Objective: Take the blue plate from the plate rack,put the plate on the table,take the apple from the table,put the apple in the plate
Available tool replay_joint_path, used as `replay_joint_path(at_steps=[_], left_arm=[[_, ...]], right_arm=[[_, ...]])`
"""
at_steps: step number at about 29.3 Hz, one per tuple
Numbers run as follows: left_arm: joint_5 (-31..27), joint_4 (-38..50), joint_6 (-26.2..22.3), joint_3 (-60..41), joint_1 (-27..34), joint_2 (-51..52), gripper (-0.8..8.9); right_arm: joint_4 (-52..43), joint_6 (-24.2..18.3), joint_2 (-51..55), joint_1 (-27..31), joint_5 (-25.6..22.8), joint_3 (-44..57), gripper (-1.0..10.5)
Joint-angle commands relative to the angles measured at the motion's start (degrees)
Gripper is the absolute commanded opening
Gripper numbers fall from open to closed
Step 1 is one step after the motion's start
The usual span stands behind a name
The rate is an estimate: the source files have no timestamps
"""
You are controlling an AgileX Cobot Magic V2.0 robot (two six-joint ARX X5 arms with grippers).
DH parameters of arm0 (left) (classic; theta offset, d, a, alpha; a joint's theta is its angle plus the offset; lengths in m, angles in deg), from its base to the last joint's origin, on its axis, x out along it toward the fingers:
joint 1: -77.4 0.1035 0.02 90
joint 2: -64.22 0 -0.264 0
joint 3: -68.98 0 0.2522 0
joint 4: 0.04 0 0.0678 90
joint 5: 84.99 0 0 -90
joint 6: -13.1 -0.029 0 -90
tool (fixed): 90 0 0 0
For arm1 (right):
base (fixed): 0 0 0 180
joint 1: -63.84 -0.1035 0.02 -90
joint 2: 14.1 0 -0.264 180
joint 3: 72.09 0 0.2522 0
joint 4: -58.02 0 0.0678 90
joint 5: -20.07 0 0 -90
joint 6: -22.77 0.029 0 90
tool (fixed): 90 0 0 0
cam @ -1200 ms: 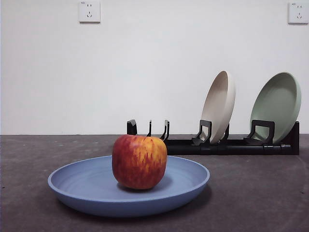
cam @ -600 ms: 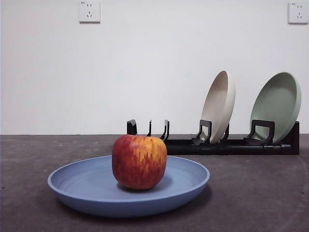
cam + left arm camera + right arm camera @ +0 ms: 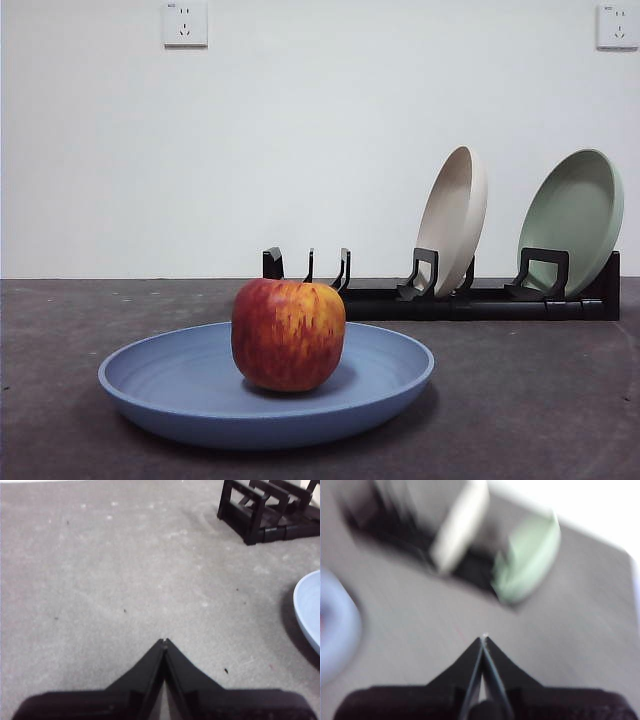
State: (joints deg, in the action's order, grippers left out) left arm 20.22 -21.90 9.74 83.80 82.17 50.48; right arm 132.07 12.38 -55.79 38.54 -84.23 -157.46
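Note:
The red apple (image 3: 288, 334) sits in the middle of the blue plate (image 3: 180, 385), which lies flat on the dark grey table (image 3: 520, 390). The black plate rack (image 3: 480, 300) stands behind, its left slots empty. My left gripper (image 3: 164, 642) is shut and empty above bare table, with the blue plate's rim (image 3: 307, 607) and the rack's end (image 3: 255, 510) at the edge of its view. My right gripper (image 3: 484, 639) is shut and empty; its view is blurred and shows the rack's plates and the blue plate (image 3: 335, 630). Neither gripper shows in the front view.
A beige plate (image 3: 455, 215) and a pale green plate (image 3: 575, 215) stand upright in the rack's right slots. They also show blurred in the right wrist view, the beige plate (image 3: 457, 525) and the green plate (image 3: 525, 560). A white wall rises behind the table.

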Motion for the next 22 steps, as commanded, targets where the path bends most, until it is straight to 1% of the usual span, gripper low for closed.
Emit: replay_joint_path(at_steps=[1,2,4,6,8,10,11,13,15,18,22], left_arm=[[0.0,0.7,0.4,-0.4,0.2,-0.7,-0.03],[0.0,0.9,0.4,-0.4,0.2,-0.9,-0.03],[0.0,1.0,0.4,-0.4,0.2,-1.2,-0.03],[0.0,1.0,0.4,-0.4,0.2,-1.3,-0.03],[0.0,1.0,0.4,-0.4,0.2,-1.3,-0.03],[0.0,1.0,0.4,-0.4,0.2,-1.3,-0.03],[0.0,1.0,0.4,-0.4,0.2,-1.3,-0.03],[0.0,1.0,0.4,-0.4,0.2,-1.3,-0.03],[0.0,1.0,0.4,-0.4,0.2,-1.3,-0.03],[0.0,1.0,0.4,-0.4,0.2,-1.3,-0.03],[0.0,1.0,0.4,-0.4,0.2,-1.3,-0.03]], right_arm=[[-15.9,-4.8,6.1,8.9,7.3,10.3,0.1],[-21.1,-5.4,8.2,11.3,7.7,14.4,0.1],[-33.0,-5.1,13.5,16.9,8.9,26.5,0.1],[-39.5,-4.4,16.7,20.3,10.5,34.3,0.1],[-46.3,-3.4,19.7,23.5,13.9,42.1,0.1],[-53.5,-1.2,22.6,26.3,17.7,50.1,0.1],[-56.2,0.2,23.9,27.4,18.8,53.2,0.1],[-61.8,3.2,26.7,29.1,19.1,60.0,0.1],[-65.0,5.1,29.4,30.0,18.8,65.0,0.1],[-65.8,6.0,33.8,30.2,17.9,70.1,0.1],[-60.1,5.7,37.9,30.2,16.5,70.8,0.1]])
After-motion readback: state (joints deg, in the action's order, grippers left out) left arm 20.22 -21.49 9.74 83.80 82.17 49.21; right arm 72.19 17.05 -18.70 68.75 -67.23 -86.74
